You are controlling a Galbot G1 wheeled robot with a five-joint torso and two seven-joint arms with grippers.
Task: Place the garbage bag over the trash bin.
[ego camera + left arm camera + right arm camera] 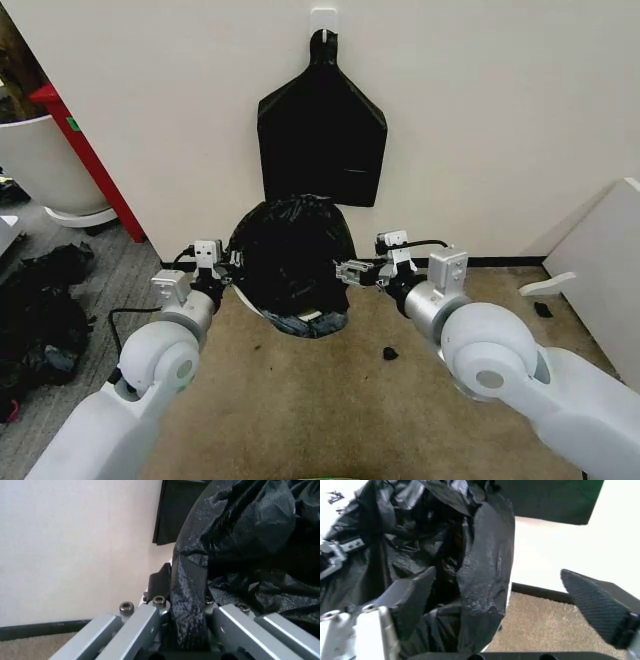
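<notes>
The garbage bag (291, 258), glossy black and crinkly, is draped over the trash bin, whose white rim (316, 317) peeks out under the bag's front edge. My left gripper (231, 266) is at the bag's left side. In the left wrist view it (183, 605) is shut on a taut fold of the bag (189, 592). At the bag's right side is my right gripper (350, 272). The right wrist view shows it (502, 588) open, fingers wide apart, with the bag's edge (487, 573) standing between them.
A flat black bag bunch (322, 135) hangs from a wall hook just behind the bin. A large white tub (40, 165), a red post (88, 155) and a dark heap (40, 310) are on the left. A white board (600, 270) leans at right. A small dark scrap (390, 353) lies on the carpet.
</notes>
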